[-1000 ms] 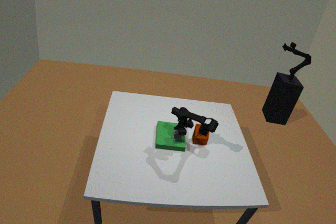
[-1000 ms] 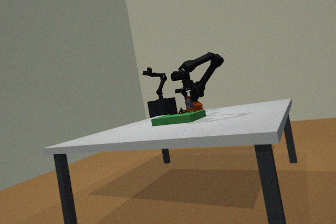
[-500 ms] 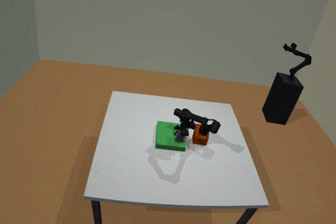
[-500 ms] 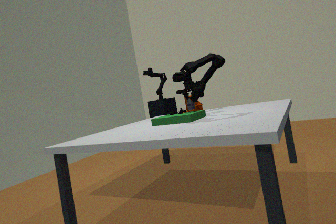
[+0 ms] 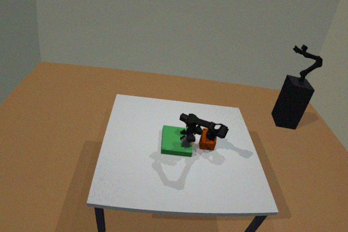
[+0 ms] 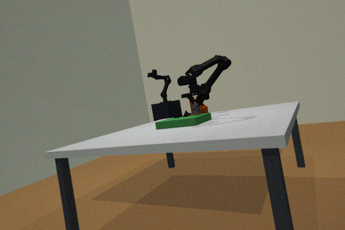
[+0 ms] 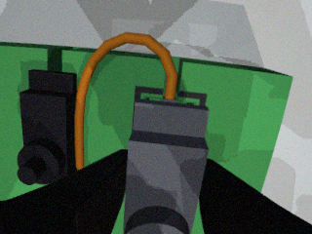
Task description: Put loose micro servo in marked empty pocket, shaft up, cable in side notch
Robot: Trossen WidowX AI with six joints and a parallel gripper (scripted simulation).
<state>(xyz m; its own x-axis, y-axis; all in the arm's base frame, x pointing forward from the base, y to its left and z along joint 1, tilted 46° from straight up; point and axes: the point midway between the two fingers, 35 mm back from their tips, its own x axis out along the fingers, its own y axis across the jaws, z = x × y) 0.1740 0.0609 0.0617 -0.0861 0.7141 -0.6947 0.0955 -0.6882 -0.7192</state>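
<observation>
My gripper (image 5: 186,138) (image 6: 195,103) (image 7: 165,164) is shut on the grey micro servo (image 5: 185,142) (image 6: 195,109) (image 7: 166,171), one finger on each side. The servo is over the near right part of the green deck (image 5: 171,139) (image 6: 175,124) (image 7: 273,97) in the top view. The servo covers most of the pocket's dark outline (image 7: 195,95), whose far end shows past it in the wrist view. Its round output boss (image 7: 157,216) shows at the bottom edge. The orange cable (image 7: 131,37) arcs beyond the deck edge and back left. How deep the servo sits is hidden.
A black servo (image 7: 46,117) sits on the deck left of the held one in the wrist view. An orange block (image 5: 207,143) stands beside the deck, under the arm. A black pedestal (image 5: 292,102) (image 6: 166,110) with a second arm stands beyond the white table (image 5: 126,179) (image 6: 125,138).
</observation>
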